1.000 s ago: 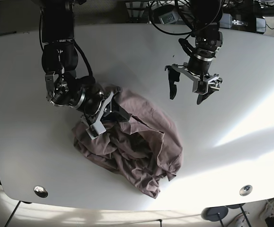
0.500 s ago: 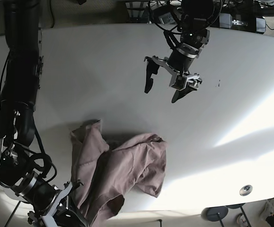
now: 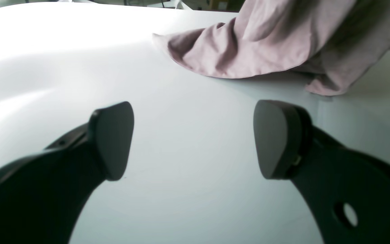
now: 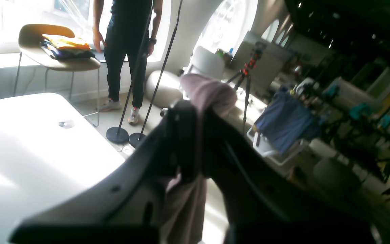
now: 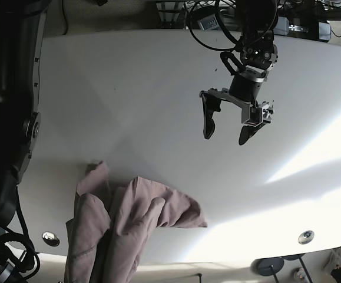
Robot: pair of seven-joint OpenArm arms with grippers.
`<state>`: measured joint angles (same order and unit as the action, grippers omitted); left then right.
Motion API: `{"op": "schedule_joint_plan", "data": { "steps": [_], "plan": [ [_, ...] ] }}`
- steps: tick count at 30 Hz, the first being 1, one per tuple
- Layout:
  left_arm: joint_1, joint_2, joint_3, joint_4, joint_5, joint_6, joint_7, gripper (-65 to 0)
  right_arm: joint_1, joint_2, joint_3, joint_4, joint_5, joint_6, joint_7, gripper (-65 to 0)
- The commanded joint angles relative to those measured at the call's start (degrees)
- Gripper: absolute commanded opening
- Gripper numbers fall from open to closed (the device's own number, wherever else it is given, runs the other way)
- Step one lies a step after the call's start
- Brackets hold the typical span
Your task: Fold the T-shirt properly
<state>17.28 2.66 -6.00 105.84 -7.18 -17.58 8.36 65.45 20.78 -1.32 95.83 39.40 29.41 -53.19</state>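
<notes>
1. Shirt (image 5: pixel 129 230) is bunched at lower left of the base view, part on the desk (image 5: pixel 129 88), part held up in the air by the right pincer. Not flat at all.
2. Right pincer (image 4: pixel 195 149) is clamped on a fold of the shirt; wrist view shows cloth poking out above the jaws and trailing below. In the base view the pincer itself is out of frame, bottom left corner, only the arm shows.
3. Left pincer (image 5: pixel 224 122) is wide apart and empty, hovering over bare desk in the upper right, well apart from the shirt. Its wrist cam sees the shirt edge at top of frame.
4. Progress imo: basically nothing folded yet. No sleeves or hem laid out, no crease made.
5. Left to do, my guess: spread it flat on the desk first, then do the actual folds.
</notes>
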Motion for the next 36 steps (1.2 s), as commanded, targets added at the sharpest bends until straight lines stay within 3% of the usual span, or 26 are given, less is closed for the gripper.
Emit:
{"op": "schedule_joint_plan", "data": {
  "steps": [1,4,6,12,23,28,36],
  "plan": [
    [-2.82,0.11,-1.6,0.75,-0.6,-0.13,-1.46,-13.2,3.43,0.1,0.4,3.03,0.82,-0.35,0.05,-63.3],
    [-7.65,-2.26,-3.36,-0.57,-0.51,-0.13,-0.23,-13.2,4.4,-1.13,2.68,7.07,1.26,0.17,-2.15,-63.1],
    [-10.46,-4.19,-3.54,-2.15,-0.86,-0.13,1.18,-13.2,4.57,-1.92,5.15,7.51,4.95,1.05,-2.94,-63.1],
    [-18.55,-8.24,-3.63,-11.12,-0.95,-0.31,1.18,-13.2,3.87,-1.74,6.11,8.92,7.59,1.23,-3.12,-63.1],
    [-28.66,-6.13,2.0,-29.67,-0.86,-0.31,1.18,-13.2,0.53,-1.83,6.03,10.06,7.59,1.32,-3.12,-63.1],
    [-37.72,-5.86,2.97,-43.38,-1.04,-0.39,1.18,-13.2,0.0,-1.83,6.29,10.06,7.5,1.32,-3.03,-63.1],
    [-45.81,-1.21,3.23,-60.44,-1.04,-0.39,1.18,-13.2,0.0,-1.92,6.2,9.97,7.5,1.32,-2.94,-63.1]
  ]
}}
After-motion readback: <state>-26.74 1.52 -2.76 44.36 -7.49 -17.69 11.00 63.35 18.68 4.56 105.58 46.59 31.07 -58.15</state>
